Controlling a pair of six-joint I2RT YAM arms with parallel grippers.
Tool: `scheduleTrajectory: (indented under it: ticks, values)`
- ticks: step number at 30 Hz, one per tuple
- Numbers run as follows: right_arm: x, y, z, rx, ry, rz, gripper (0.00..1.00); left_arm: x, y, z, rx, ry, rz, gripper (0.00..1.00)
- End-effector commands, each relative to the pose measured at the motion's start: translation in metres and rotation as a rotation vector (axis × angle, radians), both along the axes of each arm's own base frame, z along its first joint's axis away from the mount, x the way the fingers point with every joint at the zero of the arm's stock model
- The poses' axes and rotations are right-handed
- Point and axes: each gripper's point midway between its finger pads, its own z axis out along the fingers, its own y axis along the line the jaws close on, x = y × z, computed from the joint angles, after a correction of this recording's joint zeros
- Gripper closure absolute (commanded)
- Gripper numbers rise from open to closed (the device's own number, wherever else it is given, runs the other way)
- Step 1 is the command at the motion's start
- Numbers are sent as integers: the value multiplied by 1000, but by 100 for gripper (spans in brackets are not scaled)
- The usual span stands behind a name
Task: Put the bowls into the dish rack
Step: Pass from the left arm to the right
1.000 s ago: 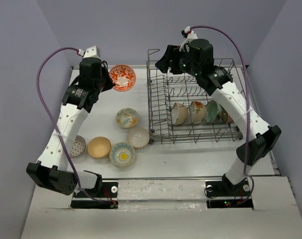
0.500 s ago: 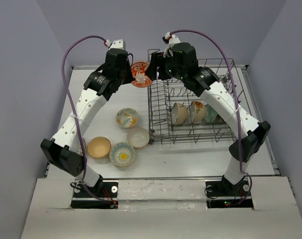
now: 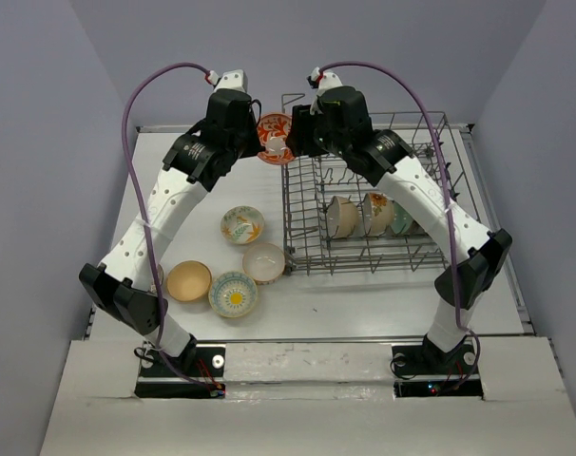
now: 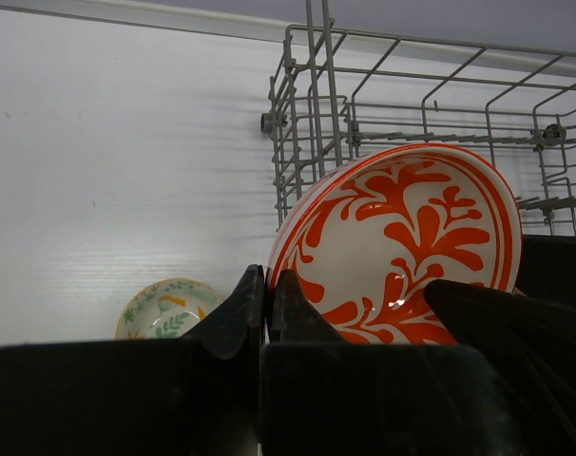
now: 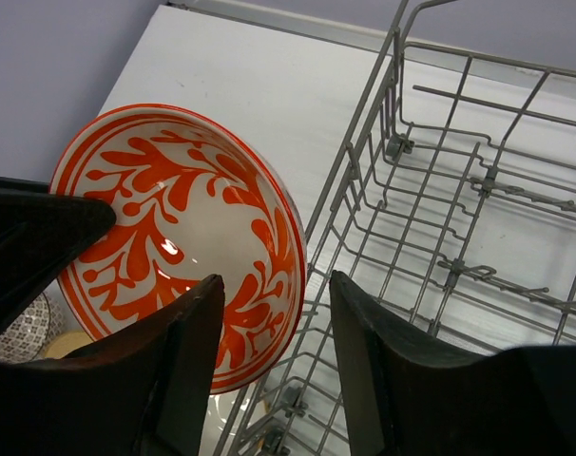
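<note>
A: Where is the orange bowl (image 4: 402, 237)?
B: Up in the air at the far left corner of the dish rack (image 3: 374, 256). The left gripper (image 4: 267, 280) has its jaws pinched on the rim.
A: And the right gripper (image 5: 277, 285)?
B: Its jaws are wide, with the bowl's edge between them. Whether they touch it, I cannot tell.
A: And the rest?
B: Four bowls (image 3: 375, 214) stand in the rack. Five loose bowls (image 3: 242, 225) sit on the table (image 3: 364, 304), left of it.

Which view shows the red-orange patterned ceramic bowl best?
Right wrist view: the red-orange patterned ceramic bowl shows nearly whole. Left wrist view: the left gripper hides its lower part. Top external view: it is small.
</note>
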Motion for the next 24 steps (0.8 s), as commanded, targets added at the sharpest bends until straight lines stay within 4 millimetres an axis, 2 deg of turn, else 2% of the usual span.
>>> scheduleTrajectory:
  ticks: [1, 2, 4, 14, 17, 20, 22, 23, 24]
  values:
    - [4, 1, 5, -4, -34, -21, 50, -2, 1, 49, -74, -135, 7, 100]
    - [6, 2, 5, -1, -36, -23, 57, -3, -1, 46, -76, -131, -2, 100]
    - [8, 3, 4, -3, -35, -26, 62, -4, -1, 47, -81, -137, -6, 100]
    - [15, 7, -8, -14, -29, -34, 63, -7, -2, 46, -88, -140, -16, 100]
    - [18, 6, -8, -15, -33, -47, 69, -7, -1, 45, -82, -140, -16, 100]
    - [20, 5, -6, -16, -40, -58, 76, -7, -1, 43, -78, -138, -17, 100]
    - [21, 3, -5, -18, -44, -68, 94, -6, -2, 41, -79, -135, -21, 100]
    - [21, 2, -5, -17, -46, -78, 99, -6, -4, 40, -79, -135, -26, 100]
    - [22, 0, -4, -16, -49, -86, 99, -5, -4, 39, -79, -132, -27, 99]
